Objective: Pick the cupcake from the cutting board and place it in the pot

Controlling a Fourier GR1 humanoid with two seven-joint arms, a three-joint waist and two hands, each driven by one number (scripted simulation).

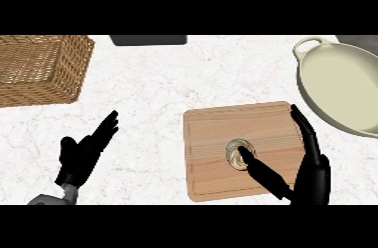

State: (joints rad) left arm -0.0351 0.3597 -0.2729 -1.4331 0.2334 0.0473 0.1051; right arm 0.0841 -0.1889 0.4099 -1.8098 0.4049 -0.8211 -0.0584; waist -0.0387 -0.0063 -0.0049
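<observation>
A small cupcake (237,152) with a pale wrapper sits near the middle of the wooden cutting board (214,127). My right hand (310,172) hovers over the board's right part, open, its fingers reaching up along the board's right edge and its thumb reaching over the cupcake, the tip above its middle. The cream pot (347,87), a wide oval dish with a handle at its far end, stands at the right, beyond the board. My left hand (85,152) rests open at the lower left, fingers up, away from the board.
A woven wicker basket (40,67) stands at the far left. A dark grey object (148,39) lies at the counter's back edge, and another grey one (362,41) shows at the top right corner. White marble counter (148,92) lies between basket and board.
</observation>
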